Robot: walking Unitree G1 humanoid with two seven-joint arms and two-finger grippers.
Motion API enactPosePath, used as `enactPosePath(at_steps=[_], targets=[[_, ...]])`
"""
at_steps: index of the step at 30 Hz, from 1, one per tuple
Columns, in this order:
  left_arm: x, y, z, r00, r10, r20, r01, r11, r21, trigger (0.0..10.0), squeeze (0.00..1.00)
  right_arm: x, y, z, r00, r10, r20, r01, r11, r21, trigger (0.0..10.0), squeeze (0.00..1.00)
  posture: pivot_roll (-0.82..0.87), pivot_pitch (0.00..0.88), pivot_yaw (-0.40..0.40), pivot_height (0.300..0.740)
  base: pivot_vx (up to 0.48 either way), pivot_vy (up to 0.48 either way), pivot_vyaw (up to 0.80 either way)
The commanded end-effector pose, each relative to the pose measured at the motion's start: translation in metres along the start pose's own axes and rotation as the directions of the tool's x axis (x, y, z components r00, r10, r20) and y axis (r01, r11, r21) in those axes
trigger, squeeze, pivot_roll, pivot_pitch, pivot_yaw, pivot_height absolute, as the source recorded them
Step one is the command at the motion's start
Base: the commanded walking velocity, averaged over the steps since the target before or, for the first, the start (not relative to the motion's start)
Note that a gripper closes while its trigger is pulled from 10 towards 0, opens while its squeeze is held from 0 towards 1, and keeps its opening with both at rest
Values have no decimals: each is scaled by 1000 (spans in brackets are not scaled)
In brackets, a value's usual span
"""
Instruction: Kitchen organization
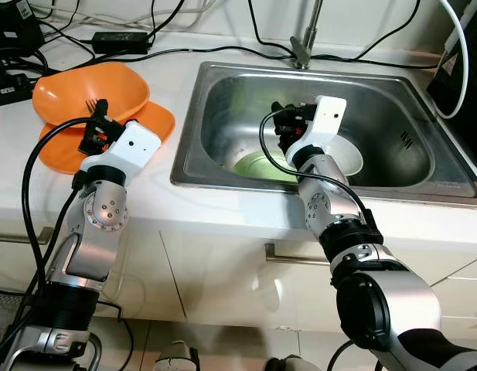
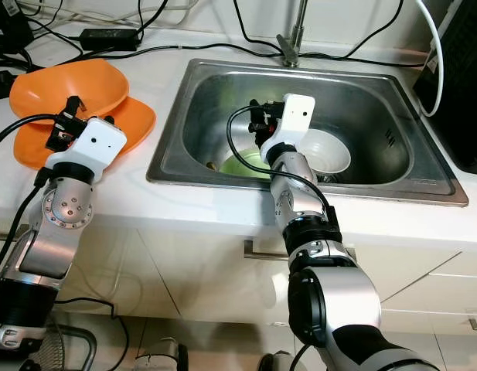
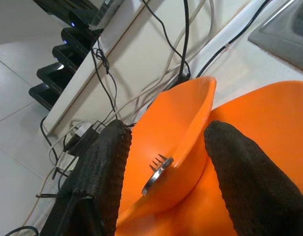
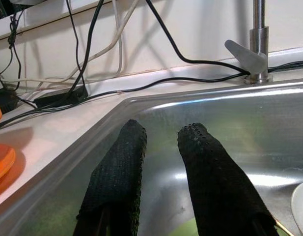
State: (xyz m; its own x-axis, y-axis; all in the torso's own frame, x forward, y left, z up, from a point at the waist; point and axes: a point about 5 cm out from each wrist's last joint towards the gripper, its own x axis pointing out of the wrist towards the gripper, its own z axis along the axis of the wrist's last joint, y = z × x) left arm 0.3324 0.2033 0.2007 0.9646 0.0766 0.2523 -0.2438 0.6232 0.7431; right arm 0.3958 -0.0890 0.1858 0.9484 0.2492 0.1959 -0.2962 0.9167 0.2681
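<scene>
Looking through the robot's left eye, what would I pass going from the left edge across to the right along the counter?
Orange bowl on an orange plate → left pincer, open by the bowl's rim → sink → right pincer over the basin → white bowl in the sink.

The bowl (image 1: pixel 91 89) is bright orange, and so is the plate (image 1: pixel 149 124) under it; a silver fork (image 3: pixel 157 173) glints against the orange. The sink (image 1: pixel 223 100) is dull grey steel, with a pale green plate (image 1: pixel 257 165) and a white bowl (image 1: pixel 348 158) inside. The counter (image 1: pixel 145 193) is white, crossed by black cables (image 1: pixel 223 51). Both arms are silver with white wrist housings, and the left gripper (image 3: pixel 166 162) and right gripper (image 4: pixel 161 147) have black fingers with a fine dotted texture.
</scene>
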Motion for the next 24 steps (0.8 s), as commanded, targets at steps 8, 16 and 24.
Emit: enactPosePath(at_steps=[8,16,24], targets=[[6,-2,1,1000,-14,-15,14,1000,5,0,0,-1,-7,3,1000,-21,-3,21,1000,-8,10000,0,97,61,-48,718,0,0,0],[9,-3,5,1000,-15,-10,15,1000,-5,0,0,-1,-8,4,1000,-31,-3,31,1000,-5,10000,0,94,64,-46,718,0,0,0],[10,-3,8,1000,-14,-6,14,1000,-12,0,0,-1,-11,4,999,-42,-8,42,999,-2,10000,0,93,67,-46,718,0,0,0]])
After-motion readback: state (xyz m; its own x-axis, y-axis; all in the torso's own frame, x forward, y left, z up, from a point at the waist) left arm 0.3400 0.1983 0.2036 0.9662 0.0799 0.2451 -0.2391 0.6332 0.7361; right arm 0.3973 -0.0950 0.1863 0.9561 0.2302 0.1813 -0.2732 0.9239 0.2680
